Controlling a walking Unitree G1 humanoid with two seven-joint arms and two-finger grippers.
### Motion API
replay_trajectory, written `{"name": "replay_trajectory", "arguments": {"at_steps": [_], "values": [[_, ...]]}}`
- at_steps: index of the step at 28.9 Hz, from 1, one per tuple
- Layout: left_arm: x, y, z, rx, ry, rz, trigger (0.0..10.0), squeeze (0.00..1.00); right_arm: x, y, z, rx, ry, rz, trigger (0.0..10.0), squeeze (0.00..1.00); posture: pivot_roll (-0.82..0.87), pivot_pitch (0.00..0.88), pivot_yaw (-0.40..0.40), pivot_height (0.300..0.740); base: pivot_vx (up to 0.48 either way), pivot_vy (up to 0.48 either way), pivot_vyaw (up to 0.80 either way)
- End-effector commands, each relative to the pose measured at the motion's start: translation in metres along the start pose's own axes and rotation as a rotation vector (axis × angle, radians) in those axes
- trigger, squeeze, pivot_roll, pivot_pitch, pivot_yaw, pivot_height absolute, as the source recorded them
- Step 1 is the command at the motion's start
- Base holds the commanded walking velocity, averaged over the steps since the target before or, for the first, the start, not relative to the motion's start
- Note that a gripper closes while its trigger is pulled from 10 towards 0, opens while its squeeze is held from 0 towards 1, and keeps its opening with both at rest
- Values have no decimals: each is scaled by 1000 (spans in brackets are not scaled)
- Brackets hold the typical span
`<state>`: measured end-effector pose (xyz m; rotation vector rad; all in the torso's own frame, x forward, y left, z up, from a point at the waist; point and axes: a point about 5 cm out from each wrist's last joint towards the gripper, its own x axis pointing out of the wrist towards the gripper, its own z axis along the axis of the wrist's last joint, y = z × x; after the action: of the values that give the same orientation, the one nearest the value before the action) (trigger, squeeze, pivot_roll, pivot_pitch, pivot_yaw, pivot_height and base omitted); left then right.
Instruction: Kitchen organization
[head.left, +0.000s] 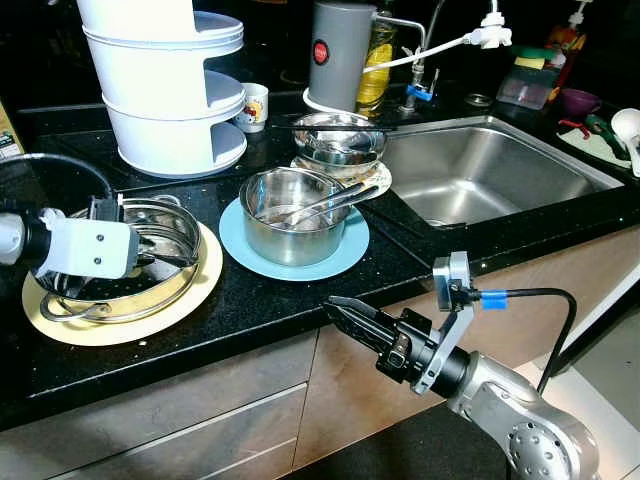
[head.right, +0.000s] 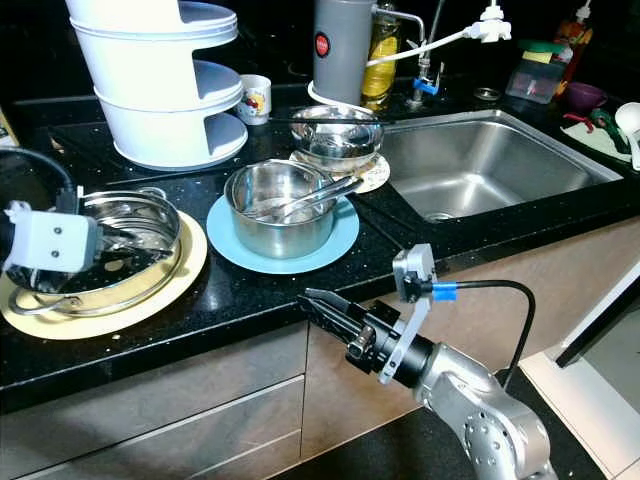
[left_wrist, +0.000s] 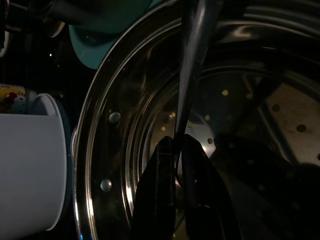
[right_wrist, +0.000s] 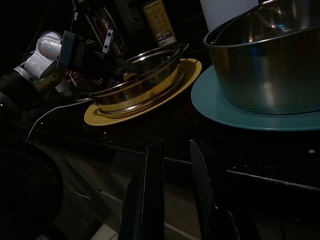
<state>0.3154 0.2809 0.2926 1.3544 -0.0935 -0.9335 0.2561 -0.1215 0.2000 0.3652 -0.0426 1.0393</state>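
Countertop (head.left: 250, 300) of black stone across the middle of the frame, sink (head.left: 480, 170) at upper right. At lower left of the head view: perforated steel pan (head.left: 150, 250) on a yellow plate (head.left: 190, 300), rim level, mouth facing up. Left gripper (head.left: 165, 258) reaching in over the near rim from the left edge of the frame; in the wrist view, fingers (left_wrist: 160, 190) pinched close on a thin dark bar or handle (left_wrist: 192, 65) running up from the tips across the pan's inside; what that bar is, cannot tell. At centre: steel pot (head.left: 290, 215) upright on a teal plate (head.left: 340, 258), with long steel utensils (head.left: 325, 203) leaning out, long axis from lower left to upper right. Behind it, steel bowl (head.left: 340, 135); white tiered rack (head.left: 170, 80) at upper left. Right gripper (head.left: 345, 318) at lower centre, off the counter's front edge, pointing toward the left of the frame, fingers narrowly parted and holding nothing.
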Motion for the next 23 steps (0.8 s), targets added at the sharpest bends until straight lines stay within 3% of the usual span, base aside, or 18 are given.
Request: {"name": "replay_trajectory", "arguments": {"at_steps": [1, 13, 17, 18, 20, 22, 23], "values": [[5, -6, 0, 4, 1, -22, 0, 0, 1, -2, 0, -4, 1, -11, 10000, 0, 22, 128, -44, 740, 0, 0, 0], [4, -4, -1, -18, 1, 26, 0, 0, 1, -3, 1, -11, 1, -15, 10000, 0, 19, 125, -45, 740, 0, 0, 0], [-6, 10, 6, -87, -66, 58, 0, 0, 1, -3, 3, -12, -5, -14, 10000, 0, 17, 123, -44, 740, 0, 0, 0], [-18, 23, 13, -131, -102, 48, 0, 0, 1, -3, 4, -12, -8, -12, 10000, 0, 17, 122, -45, 740, 0, 0, 0], [-23, 29, 15, -142, -114, 46, 0, 0, 1, -3, 4, -12, -10, -11, 10000, 0, 17, 122, -45, 740, 0, 0, 0], [-39, 50, 25, -168, -154, 76, 0, 0, 1, -2, 5, -8, -19, -6, 10000, 0, 17, 120, -44, 740, 0, 0, 0], [-39, 50, 25, -168, -154, 76, 0, 0, 1, -2, 5, -8, -19, -6, 10000, 0, 17, 120, -44, 740, 0, 0, 0]]}}
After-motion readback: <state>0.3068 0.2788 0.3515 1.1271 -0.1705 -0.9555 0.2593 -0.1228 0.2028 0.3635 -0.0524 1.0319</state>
